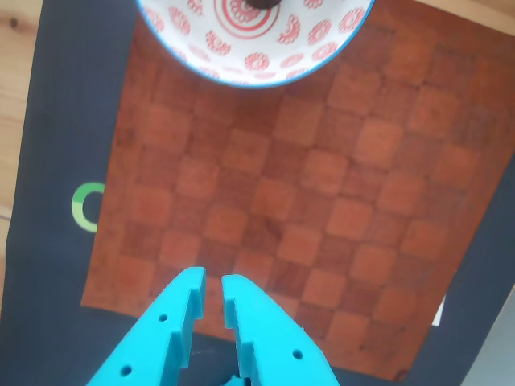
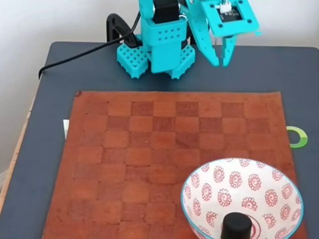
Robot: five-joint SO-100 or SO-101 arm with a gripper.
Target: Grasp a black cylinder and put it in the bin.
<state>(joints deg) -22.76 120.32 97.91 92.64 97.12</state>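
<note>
Black cylinder (image 2: 236,226) upright in bin (image 2: 259,172); hand (image 2: 222,60) apparently empty.

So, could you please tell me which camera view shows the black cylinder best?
The fixed view: the black cylinder stands upright inside the bin, with its flat top and side visible near the bottom edge. The other view catches just a dark sliver of it at the top edge, in the bin's centre.
</note>
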